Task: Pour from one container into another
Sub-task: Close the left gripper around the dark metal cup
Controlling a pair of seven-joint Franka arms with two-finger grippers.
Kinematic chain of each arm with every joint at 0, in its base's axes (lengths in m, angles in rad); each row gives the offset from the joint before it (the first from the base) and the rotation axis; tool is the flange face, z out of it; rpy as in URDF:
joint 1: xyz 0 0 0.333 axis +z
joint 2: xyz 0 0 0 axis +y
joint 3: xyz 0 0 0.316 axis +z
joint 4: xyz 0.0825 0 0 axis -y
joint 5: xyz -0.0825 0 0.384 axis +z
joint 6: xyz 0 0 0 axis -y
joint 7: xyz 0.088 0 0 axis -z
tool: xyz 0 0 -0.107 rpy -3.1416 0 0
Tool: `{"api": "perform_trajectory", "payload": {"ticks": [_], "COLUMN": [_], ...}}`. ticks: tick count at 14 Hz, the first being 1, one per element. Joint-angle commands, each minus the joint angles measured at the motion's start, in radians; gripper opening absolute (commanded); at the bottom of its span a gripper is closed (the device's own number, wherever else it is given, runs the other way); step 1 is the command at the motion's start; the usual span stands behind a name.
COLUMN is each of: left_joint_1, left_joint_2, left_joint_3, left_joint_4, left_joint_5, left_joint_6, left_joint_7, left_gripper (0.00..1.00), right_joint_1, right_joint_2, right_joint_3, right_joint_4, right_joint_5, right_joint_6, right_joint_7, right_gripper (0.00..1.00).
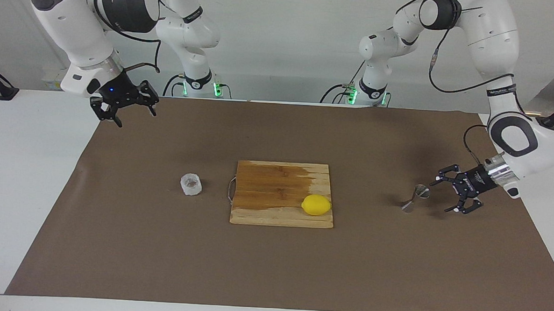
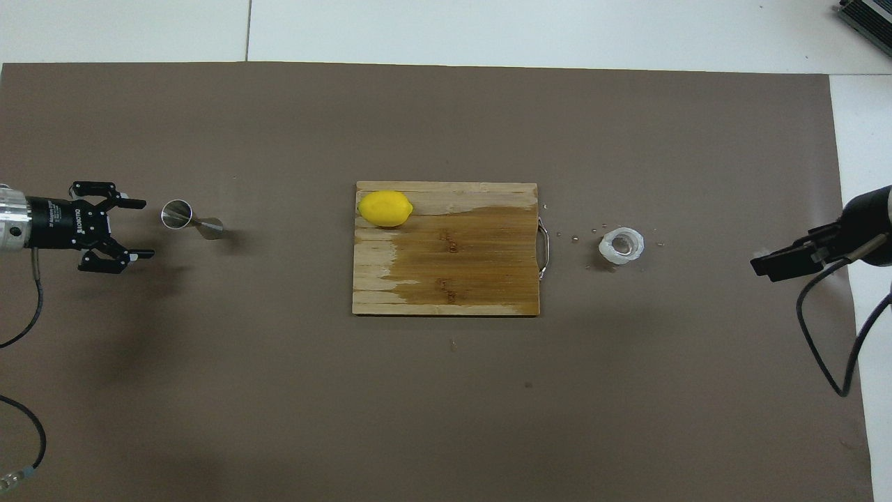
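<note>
Jigger upright on mat; left pincer beside it, gaping, empty; right pincer gaping, empty.

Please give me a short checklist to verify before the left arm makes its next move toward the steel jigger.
1. Left gripper open and empty: ok.
2. It sits beside the jigger, no contact yet: ok.
3. Jigger upright on the brown mat: ok.
4. Translucent cup upright, beside the cutting board: ok.
5. Right gripper open, waiting over the mat's edge, away from the cup: ok.
6. Liquid in the cup: cannot tell.
</note>
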Motion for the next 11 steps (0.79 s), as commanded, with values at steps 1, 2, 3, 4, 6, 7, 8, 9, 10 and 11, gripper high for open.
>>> {"api": "perform_trajectory", "payload": {"ticks": [1, 2, 3, 4, 6, 7, 8, 9, 10, 11], "left_joint_1": [-0.011, -0.011, -0.020, -0.043, -0.080, -0.082, -0.100, -0.108, -0.106, -0.103], "left_joint_2": [-0.083, -0.089, -0.095, -0.098, -0.098, -0.104, -0.109, -0.111, -0.112, -0.112], "left_joint_3": [0.003, 0.001, 0.000, 0.000, 0.000, -0.002, 0.000, 0.000, 0.000, 0.000], "left_joint_4": [-0.138, -0.167, -0.189, -0.203, -0.229, -0.258, -0.273, -0.280, -0.280, -0.280], "left_joint_5": [-0.125, -0.165, -0.198, -0.232, -0.303, -0.347, -0.399, -0.416, -0.420, -0.421], "left_joint_6": [0.056, 0.072, 0.105, 0.137, 0.200, 0.223, 0.239, 0.244, 0.242, 0.239], "left_joint_7": [0.083, 0.121, 0.134, 0.140, 0.186, 0.223, 0.264, 0.281, 0.281, 0.281], "left_gripper": [1.00, 1.00, 1.00, 1.00, 1.00, 1.00, 1.00, 1.00, 1.00, 1.00], "right_joint_1": [-0.005, -0.005, -0.005, -0.005, -0.005, -0.005, -0.005, -0.005, -0.005, -0.005], "right_joint_2": [-0.004, -0.004, -0.004, -0.004, -0.004, -0.004, -0.004, -0.004, -0.004, -0.004], "right_joint_3": [0.008, 0.008, 0.008, 0.008, 0.008, 0.008, 0.008, 0.008, 0.008, 0.008], "right_joint_4": [0.005, 0.005, 0.005, 0.005, 0.005, 0.005, 0.005, 0.005, 0.005, 0.005], "right_joint_5": [-0.021, -0.021, -0.021, -0.021, -0.021, -0.021, -0.021, -0.021, -0.021, -0.021], "right_joint_6": [-0.015, -0.015, -0.015, -0.015, -0.015, -0.015, -0.015, -0.015, -0.015, -0.015], "right_joint_7": [0.021, 0.021, 0.021, 0.021, 0.021, 0.021, 0.021, 0.021, 0.021, 0.021], "right_gripper": [1.00, 1.00, 1.00, 1.00, 1.00, 1.00, 1.00, 1.00, 1.00, 1.00]}}
